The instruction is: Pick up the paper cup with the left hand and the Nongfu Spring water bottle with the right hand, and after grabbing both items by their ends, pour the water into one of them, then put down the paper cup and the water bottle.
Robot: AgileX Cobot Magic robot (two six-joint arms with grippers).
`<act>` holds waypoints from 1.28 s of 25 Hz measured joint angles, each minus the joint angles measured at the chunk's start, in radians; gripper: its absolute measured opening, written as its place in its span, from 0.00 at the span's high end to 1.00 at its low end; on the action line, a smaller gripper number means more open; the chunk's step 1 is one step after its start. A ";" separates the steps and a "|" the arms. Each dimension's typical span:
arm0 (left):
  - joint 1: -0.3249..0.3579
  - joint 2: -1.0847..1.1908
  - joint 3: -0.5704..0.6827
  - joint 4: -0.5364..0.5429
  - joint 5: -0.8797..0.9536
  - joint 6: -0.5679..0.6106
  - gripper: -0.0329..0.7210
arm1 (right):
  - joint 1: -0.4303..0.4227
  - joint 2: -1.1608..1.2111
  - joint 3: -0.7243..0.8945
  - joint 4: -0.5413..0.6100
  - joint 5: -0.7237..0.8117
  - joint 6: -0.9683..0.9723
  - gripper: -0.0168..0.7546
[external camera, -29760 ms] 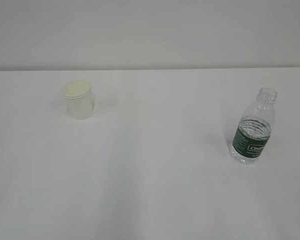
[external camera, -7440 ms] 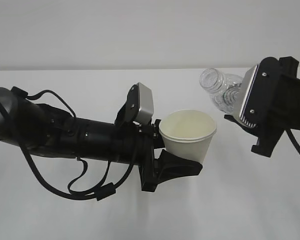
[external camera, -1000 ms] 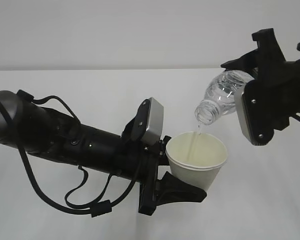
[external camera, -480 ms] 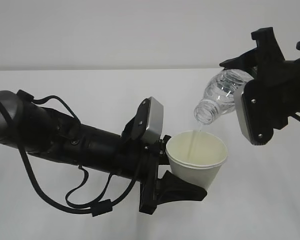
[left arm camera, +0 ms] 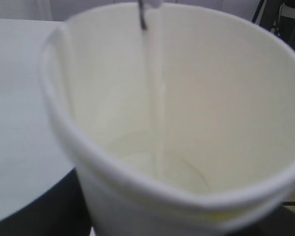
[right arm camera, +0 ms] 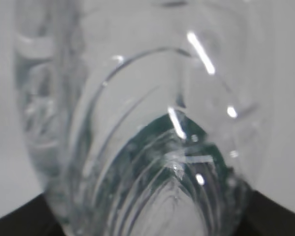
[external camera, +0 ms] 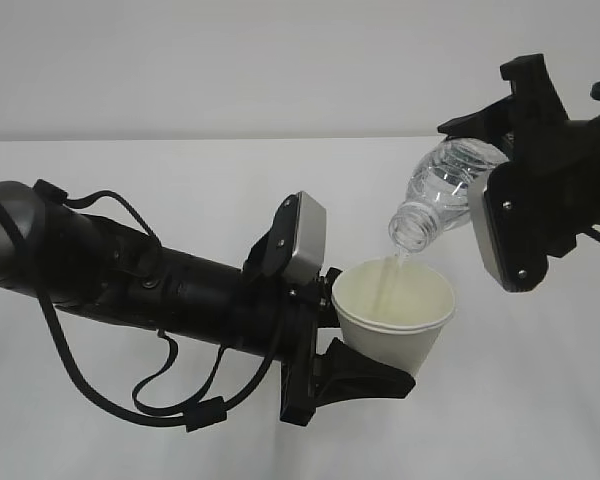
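Two arms are raised above the white bench (external camera: pixel 130 180). The left hand (external camera: pixel 160 290) extends horizontally, its pincer (external camera: pixel 365 350) clamped on the tapered paper cup (external camera: pixel 393 318), upright. The right hand (external camera: pixel 550 190) tilts the ribbed, clear green-labelled water bottle (external camera: pixel 435 190) neck-down, pincer gripping its base. A thin stream of water (external camera: pixel 392 280) enters the cup's cream interior.

Even, bright, diffuse lighting; shadows faint. Both wrist views soft and out of focus. Small glare streaks on bottle (right arm camera: pixel 152 147), upper right.
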 joint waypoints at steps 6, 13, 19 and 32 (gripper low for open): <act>0.000 0.000 0.000 0.000 0.000 0.000 0.36 | 0.000 0.000 0.000 0.000 0.000 -0.002 0.40; 0.000 0.000 0.000 0.000 0.000 0.000 0.36 | 0.000 0.000 0.000 0.000 0.000 -0.002 0.40; 0.000 0.000 0.000 0.000 0.000 0.000 0.36 | 0.000 0.000 0.000 0.000 -0.002 -0.002 0.40; 0.000 0.000 0.000 0.000 0.000 0.000 0.36 | 0.000 0.000 0.000 0.000 -0.005 -0.002 0.40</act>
